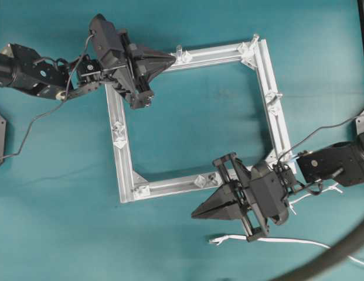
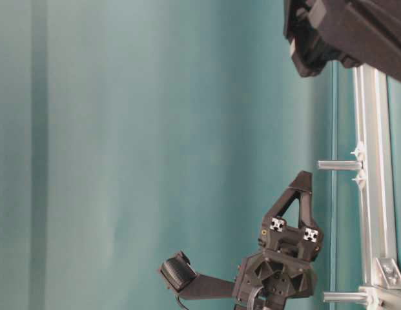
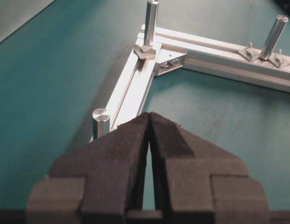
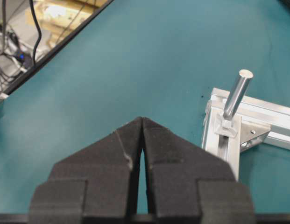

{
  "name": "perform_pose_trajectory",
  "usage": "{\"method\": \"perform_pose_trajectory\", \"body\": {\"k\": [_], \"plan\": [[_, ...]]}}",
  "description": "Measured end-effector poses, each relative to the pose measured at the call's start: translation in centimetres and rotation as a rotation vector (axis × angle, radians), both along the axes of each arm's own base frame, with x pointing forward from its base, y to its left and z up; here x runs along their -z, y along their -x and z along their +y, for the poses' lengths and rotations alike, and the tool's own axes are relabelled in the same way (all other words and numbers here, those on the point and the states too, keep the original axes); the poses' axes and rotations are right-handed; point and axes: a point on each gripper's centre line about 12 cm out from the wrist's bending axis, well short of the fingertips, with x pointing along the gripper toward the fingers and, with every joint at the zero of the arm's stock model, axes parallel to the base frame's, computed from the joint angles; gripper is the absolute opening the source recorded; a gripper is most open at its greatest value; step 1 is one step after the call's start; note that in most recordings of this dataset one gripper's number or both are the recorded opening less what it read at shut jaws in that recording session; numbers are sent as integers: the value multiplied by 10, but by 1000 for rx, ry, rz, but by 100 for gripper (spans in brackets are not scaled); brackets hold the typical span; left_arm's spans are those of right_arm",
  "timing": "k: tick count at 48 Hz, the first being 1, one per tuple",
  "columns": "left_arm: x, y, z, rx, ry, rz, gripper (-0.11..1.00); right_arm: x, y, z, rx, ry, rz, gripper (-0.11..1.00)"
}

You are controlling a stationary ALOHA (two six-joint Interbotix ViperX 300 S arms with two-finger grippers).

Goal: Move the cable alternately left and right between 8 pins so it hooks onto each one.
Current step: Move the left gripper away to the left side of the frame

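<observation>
The square silver frame (image 1: 269,111) lies tilted on the teal table, with short upright pins (image 1: 179,52) spaced along its bars. The white cable (image 1: 258,239) lies loose on the table outside the frame's lower bar, its forked end (image 1: 214,240) pointing left. My left gripper (image 1: 172,58) hovers at the frame's upper left corner, shut and empty, beside a pin (image 3: 101,122); its tips (image 3: 149,115) touch. My right gripper (image 1: 194,215) hangs below the lower bar, just above the cable, also shut and empty (image 4: 141,119), with a corner pin (image 4: 238,93) to its right.
A thick dark hose (image 1: 328,257) curves across the lower right corner over the cable. Thin dark robot wires (image 1: 29,126) trail from both arms. The table's dark edge (image 4: 51,51) runs beyond the right gripper. The frame (image 2: 368,129) and two pins (image 2: 339,165) show at table level.
</observation>
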Motion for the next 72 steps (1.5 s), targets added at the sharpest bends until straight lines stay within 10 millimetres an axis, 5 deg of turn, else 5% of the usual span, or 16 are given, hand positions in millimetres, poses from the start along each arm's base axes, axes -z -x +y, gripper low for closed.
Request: {"method": "perform_pose_trajectory", "body": {"k": [4,18,30,49,54,63,72], "plan": [[-15,0,-3,33,-38,-2,8,0,0,-1,3,-7,3,0],[-83,16,-17,84,-115,-17,5,-15,1,-2,14,39,100,0],[-100,52,-40,136,-84,62,12,-20,5,17,-2,81,287,0],[-94,108,-61,179,-33,208,72,-8,19,48,16,5,516,1],[-90,119,-64,182,-33,210,72,-2,19,54,18,8,552,14],[-81,142,-73,204,-39,199,72,15,14,56,44,3,610,59],[-75,167,-80,213,-49,167,72,35,14,57,51,21,656,63]]}}
